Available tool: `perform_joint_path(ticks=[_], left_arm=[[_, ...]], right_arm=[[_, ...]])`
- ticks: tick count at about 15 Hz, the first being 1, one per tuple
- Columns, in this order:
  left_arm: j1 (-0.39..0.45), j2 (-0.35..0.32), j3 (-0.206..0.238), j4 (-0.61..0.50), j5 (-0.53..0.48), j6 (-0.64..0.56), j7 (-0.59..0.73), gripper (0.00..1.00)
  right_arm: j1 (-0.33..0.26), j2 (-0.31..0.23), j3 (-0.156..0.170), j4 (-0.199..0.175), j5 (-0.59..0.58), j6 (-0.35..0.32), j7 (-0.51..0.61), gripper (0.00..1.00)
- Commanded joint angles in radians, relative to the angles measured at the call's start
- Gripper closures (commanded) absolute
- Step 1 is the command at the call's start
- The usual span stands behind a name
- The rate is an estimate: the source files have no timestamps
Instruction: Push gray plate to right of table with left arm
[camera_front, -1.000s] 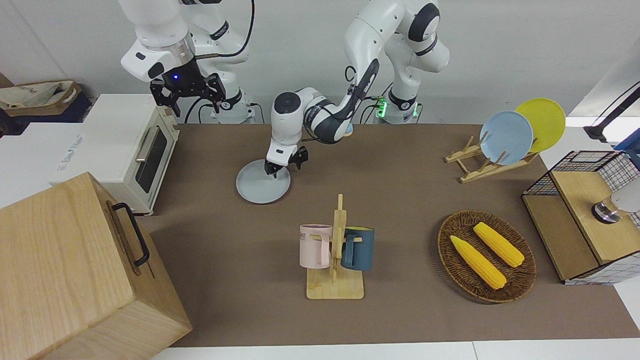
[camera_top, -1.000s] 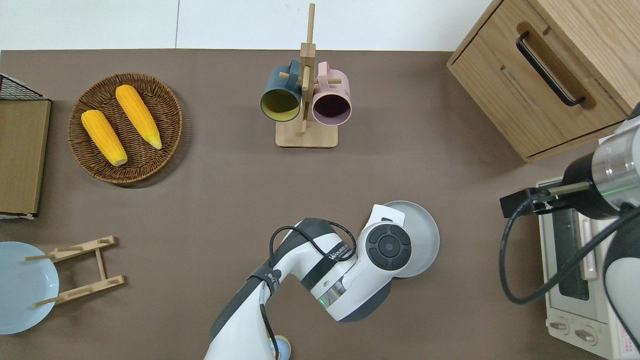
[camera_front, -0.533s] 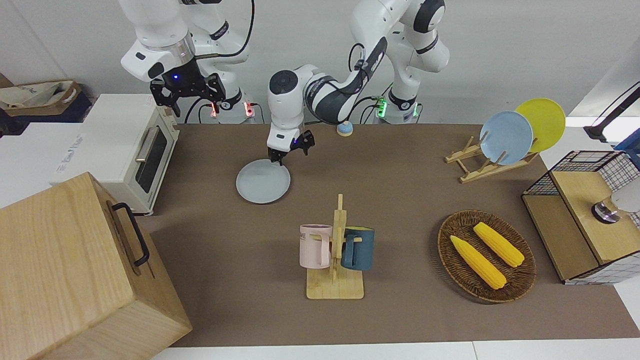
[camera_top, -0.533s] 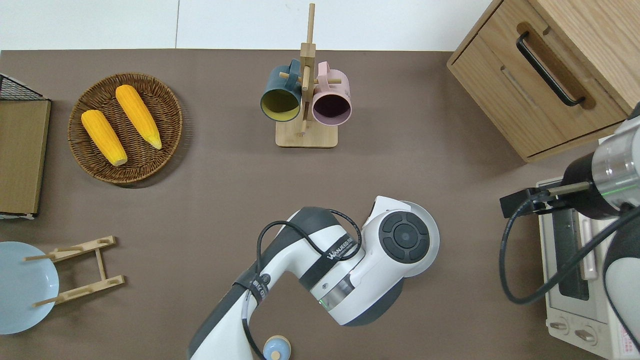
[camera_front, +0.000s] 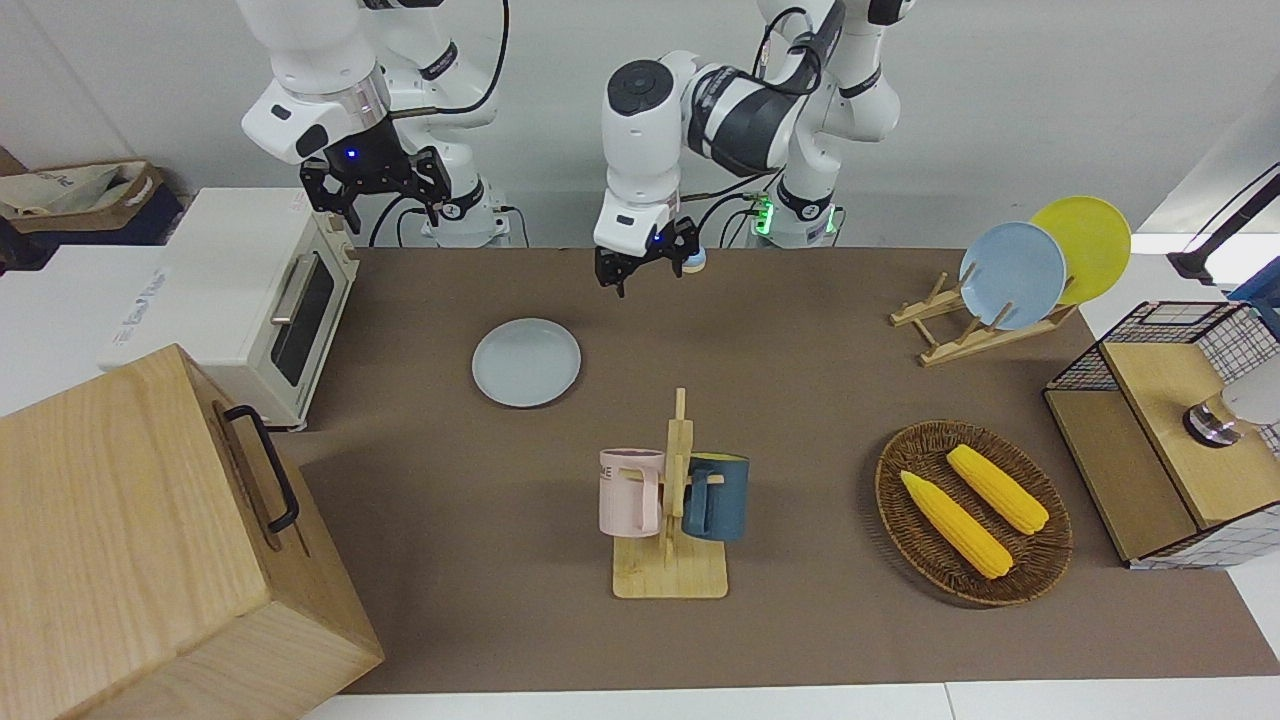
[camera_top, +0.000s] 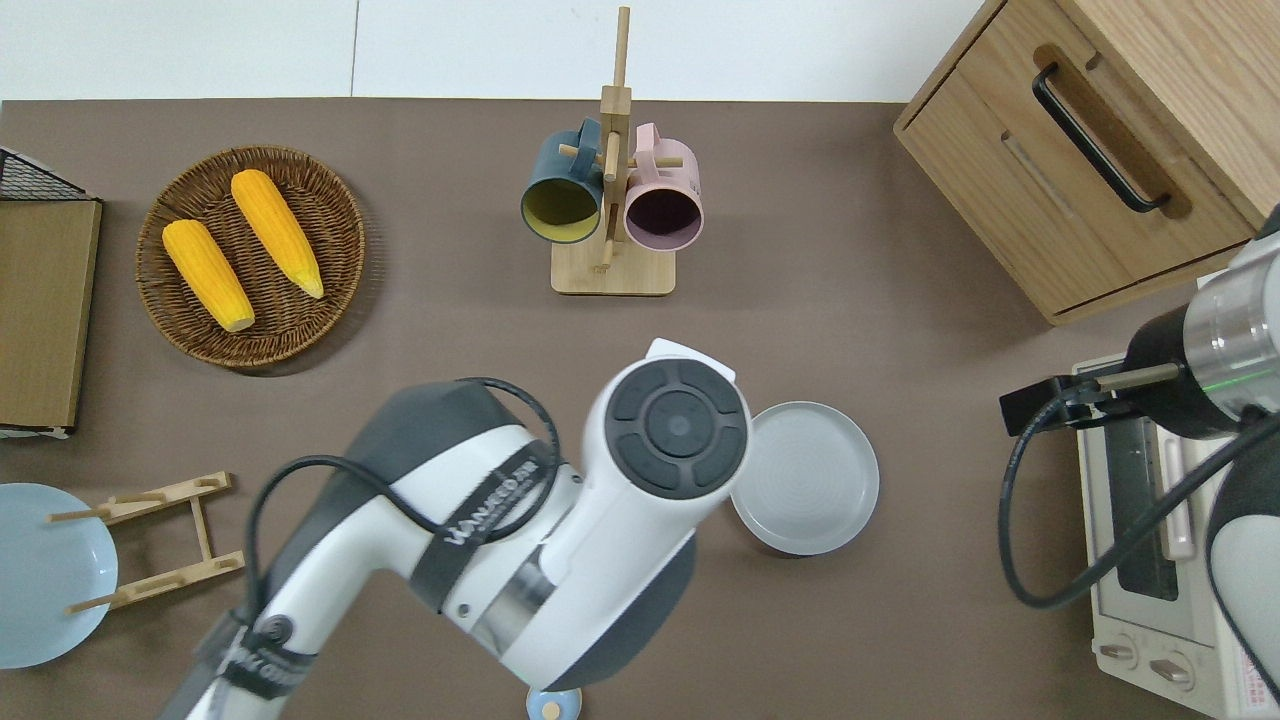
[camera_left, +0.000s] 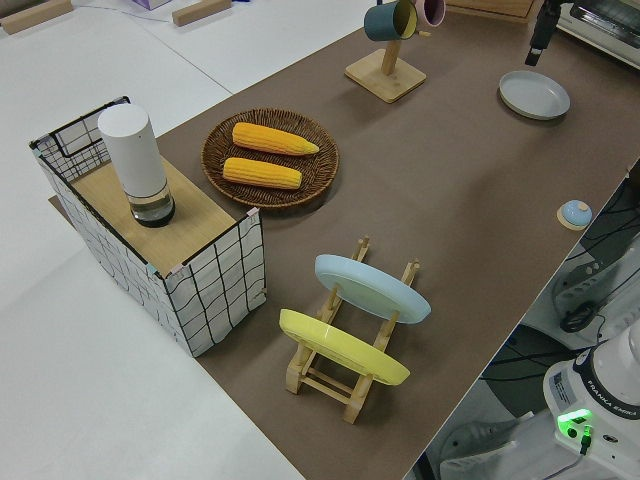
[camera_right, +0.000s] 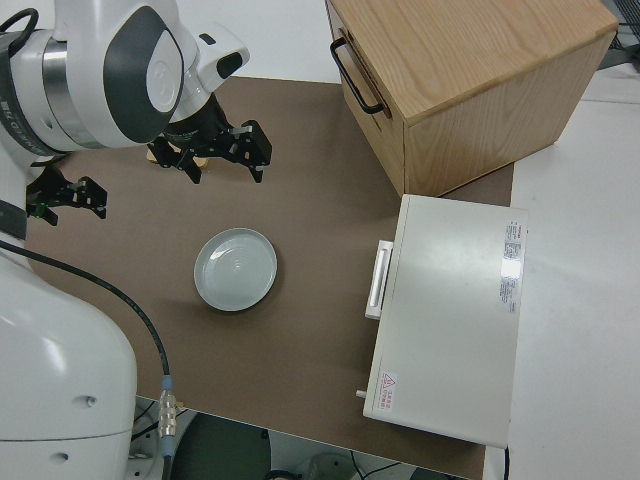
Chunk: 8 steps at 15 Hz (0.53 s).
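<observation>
Closest to the robots, a small blue knob sits at the desk edge between the two bases, out of the way of any sweep. The right arm is parked, its jaws spread and empty.

The left arm is up in the air with its jaws released and grasping nothing, which suits a push, since nothing has to be gripped. Its wrist hides the jaws from overhead, but they seem to hang over bare desk just beside the plate, on the side toward the left arm's end. They touch nothing.

The plate lies flat on the desk, toward the right arm's end, near the oven but apart from it. With the arm raised clear and the plate well along toward that end, the push looks finished or close to it. The open strip before the oven leaves room for a little more travel.

Farther out, the mug rack and the cabinet stand clear of the plate's lane.
</observation>
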<state>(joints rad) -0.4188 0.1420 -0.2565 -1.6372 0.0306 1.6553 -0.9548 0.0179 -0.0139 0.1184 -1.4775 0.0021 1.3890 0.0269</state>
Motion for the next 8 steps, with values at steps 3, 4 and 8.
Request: perform_joint_path(ticks=[3,4,8], left_arm=[[0.162,-0.131,-0.001,-0.021,-0.018,-0.123,0.215,0.00],[0.205,-0.154,-0.001,-0.023,-0.029,-0.146,0.269,0.00],[0.333,-0.199,-0.001,-0.023,-0.049,-0.200,0.444,0.00]], right_arm=[[-0.019,-0.003,0.014,0.008,0.004,-0.015,0.002,0.017],[-0.019,-0.003,0.014,0.008,0.004,-0.015,0.002,0.017],[-0.019,-0.003,0.014,0.008,0.003,-0.015,0.002,0.017]])
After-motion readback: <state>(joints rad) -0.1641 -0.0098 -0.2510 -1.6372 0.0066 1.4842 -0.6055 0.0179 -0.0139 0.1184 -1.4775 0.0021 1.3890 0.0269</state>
